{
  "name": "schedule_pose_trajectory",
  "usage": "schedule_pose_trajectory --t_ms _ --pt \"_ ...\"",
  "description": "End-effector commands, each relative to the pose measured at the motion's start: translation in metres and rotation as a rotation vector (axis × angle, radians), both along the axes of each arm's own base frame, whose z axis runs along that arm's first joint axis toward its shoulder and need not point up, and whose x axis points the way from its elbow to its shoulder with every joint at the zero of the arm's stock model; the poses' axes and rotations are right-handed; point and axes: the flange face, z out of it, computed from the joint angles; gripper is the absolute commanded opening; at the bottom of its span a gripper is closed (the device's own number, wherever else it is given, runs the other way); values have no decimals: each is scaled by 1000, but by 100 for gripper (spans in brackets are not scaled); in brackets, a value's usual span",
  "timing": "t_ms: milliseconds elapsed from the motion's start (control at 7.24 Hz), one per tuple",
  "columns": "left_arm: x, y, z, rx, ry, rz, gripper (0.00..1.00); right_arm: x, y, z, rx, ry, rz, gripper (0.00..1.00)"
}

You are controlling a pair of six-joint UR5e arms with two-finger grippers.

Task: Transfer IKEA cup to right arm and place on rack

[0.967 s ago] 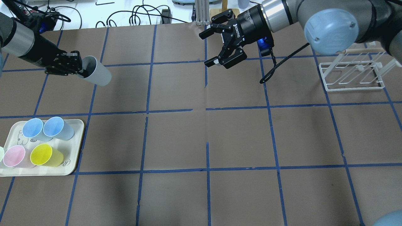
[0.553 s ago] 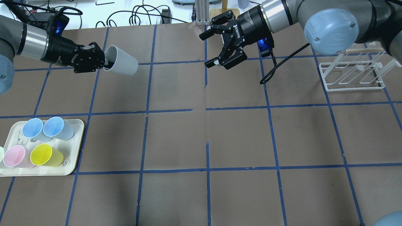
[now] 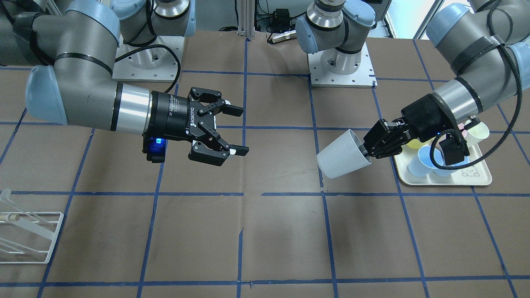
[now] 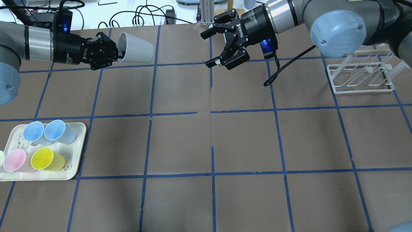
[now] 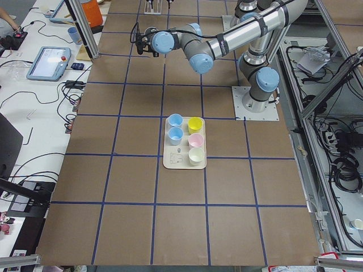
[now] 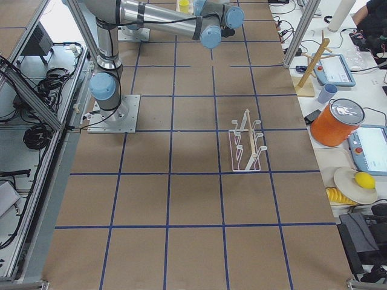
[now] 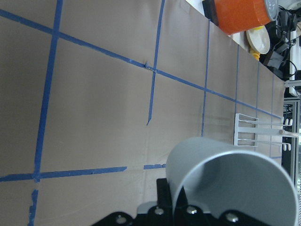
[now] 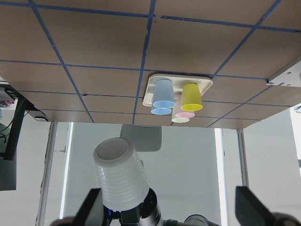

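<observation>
The left arm (image 4: 35, 48) reaches in from its side with the wrist about level. The left gripper (image 4: 116, 56) points toward the table's middle and is clamped on the rim of the cup (image 4: 136, 52), holding it sideways in the air. The right arm (image 4: 334, 25) comes in from the opposite side, also about level. The right gripper (image 4: 209, 48) faces the left one with its jaws spread wide and nothing between them. The two grippers are well apart.

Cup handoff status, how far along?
Done: IKEA cup lifted, left gripper shut on its rim, cup on its side in the air. In hand: base points toward the open right gripper, a gap between them. Left: the handover, then placing on the rack.
</observation>
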Motion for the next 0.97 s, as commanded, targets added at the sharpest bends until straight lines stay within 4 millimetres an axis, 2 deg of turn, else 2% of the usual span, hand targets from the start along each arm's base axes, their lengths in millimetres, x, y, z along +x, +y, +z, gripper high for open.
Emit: schedule_pose_trajectory --t_ms 0,138,276,553,691,829 --pt "-29 11 18 -73 177 -16 0 6 2 0 0 -10 9 100" --pt "-74 19 30 -103 209 -95 0 8 2 2 -3 -17 9 100" --pt "-102 20 32 -157 229 -148 0 10 2 6 4 -52 0 100" --pt "-108 34 19 -124 285 -134 0 9 -2 10 26 -54 -16 100" --pt "-110 38 18 -124 364 -128 0 9 1 11 27 -56 -17 100" --pt "-110 39 20 -126 366 -127 0 12 3 13 32 -73 -17 100"
